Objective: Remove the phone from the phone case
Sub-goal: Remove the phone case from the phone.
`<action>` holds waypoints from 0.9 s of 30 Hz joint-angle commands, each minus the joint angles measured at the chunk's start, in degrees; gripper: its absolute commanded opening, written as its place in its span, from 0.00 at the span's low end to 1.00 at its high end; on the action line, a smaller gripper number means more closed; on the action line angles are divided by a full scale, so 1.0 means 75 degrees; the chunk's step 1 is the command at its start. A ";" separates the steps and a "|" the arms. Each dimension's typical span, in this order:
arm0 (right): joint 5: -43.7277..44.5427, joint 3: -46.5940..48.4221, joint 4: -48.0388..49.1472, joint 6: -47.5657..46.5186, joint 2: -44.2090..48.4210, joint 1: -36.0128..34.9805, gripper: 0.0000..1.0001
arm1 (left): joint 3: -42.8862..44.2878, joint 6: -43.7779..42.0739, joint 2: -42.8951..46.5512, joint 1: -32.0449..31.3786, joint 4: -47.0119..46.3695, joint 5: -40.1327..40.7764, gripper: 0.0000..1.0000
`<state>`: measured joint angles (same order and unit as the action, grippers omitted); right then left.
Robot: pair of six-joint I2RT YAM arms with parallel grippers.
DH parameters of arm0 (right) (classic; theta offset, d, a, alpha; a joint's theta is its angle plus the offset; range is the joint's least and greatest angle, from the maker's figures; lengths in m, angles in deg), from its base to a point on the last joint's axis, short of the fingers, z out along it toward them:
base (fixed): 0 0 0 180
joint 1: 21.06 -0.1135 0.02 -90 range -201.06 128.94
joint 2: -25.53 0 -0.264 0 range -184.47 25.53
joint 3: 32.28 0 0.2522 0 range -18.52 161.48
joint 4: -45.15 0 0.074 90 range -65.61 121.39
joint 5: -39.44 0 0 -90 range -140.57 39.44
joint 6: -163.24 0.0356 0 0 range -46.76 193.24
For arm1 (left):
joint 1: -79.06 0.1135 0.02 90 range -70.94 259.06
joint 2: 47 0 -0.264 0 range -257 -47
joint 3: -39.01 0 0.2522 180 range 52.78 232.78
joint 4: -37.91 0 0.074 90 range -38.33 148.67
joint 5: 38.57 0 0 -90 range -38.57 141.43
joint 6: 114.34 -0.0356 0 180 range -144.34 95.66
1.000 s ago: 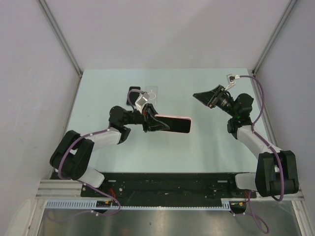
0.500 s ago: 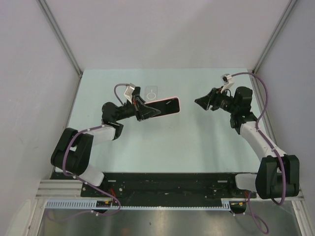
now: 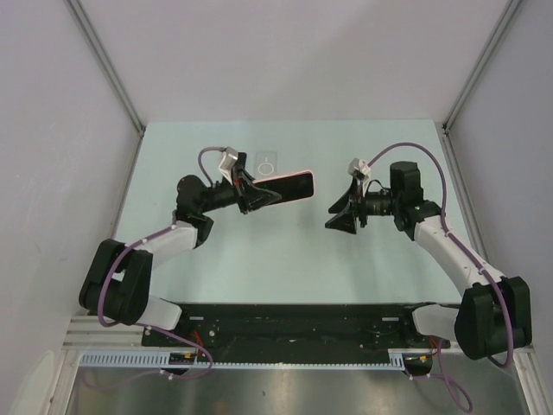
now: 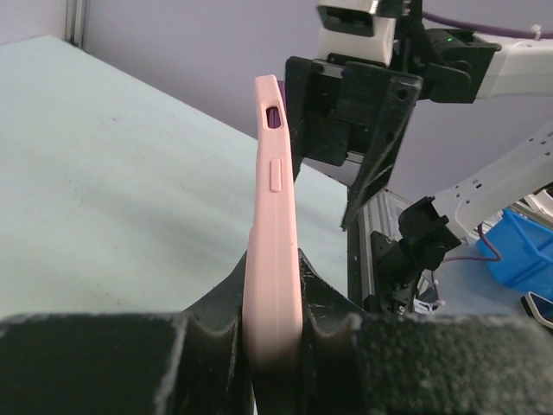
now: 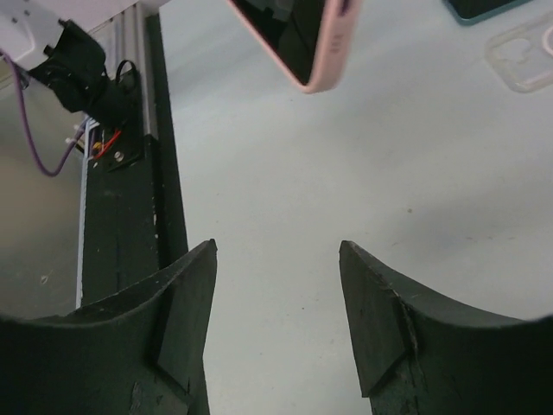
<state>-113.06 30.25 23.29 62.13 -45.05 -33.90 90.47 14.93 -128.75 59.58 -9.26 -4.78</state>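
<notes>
A phone (image 5: 281, 26) with a dark screen sits inside a pink phone case (image 3: 292, 183) and is held on edge above the table. My left gripper (image 3: 253, 195) is shut on one end of the case (image 4: 275, 216), its black fingers (image 4: 324, 290) pressing both flat sides. The free end points toward my right gripper (image 3: 339, 216). That gripper is open, a short gap away from the pink case's corner (image 5: 333, 47). In the right wrist view its jaws (image 5: 276, 246) stand wide apart with only bare table between them.
A clear empty phone case (image 3: 269, 161) lies on the table behind the held phone, also in the right wrist view (image 5: 523, 56). A teal object (image 5: 479, 7) lies near it. The black rail (image 3: 302, 322) runs along the near edge.
My left gripper has carried the cased phone toward the back. My right gripper has opened and swung down and left, nearer the phone's free end.
</notes>
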 commanded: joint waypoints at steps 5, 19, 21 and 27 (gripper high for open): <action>-0.0142 0.0188 -0.0281 -0.0513 0.0271 -0.0198 0.64 | 0.0435 -0.1110 0.0120 -0.0589 0.0869 0.0404 0.00; -0.0713 -0.0116 -0.0409 -0.1214 0.0259 -0.0128 0.54 | 0.0459 -0.1251 0.0330 -0.1152 0.0881 0.0276 0.00; -0.0784 -0.0209 -0.0246 -0.1202 0.0271 -0.0116 0.52 | 0.0470 -0.1181 0.0295 -0.1210 0.0881 0.0205 0.01; -0.1112 -0.0550 0.0270 -0.1436 0.0470 -0.0034 0.50 | 0.0529 -0.1122 0.0295 -0.1386 0.0881 -0.0088 0.00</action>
<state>-118.59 27.33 21.15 53.47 -43.98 -34.71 91.52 6.66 -129.28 50.44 1.37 -3.29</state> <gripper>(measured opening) 0.490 0.198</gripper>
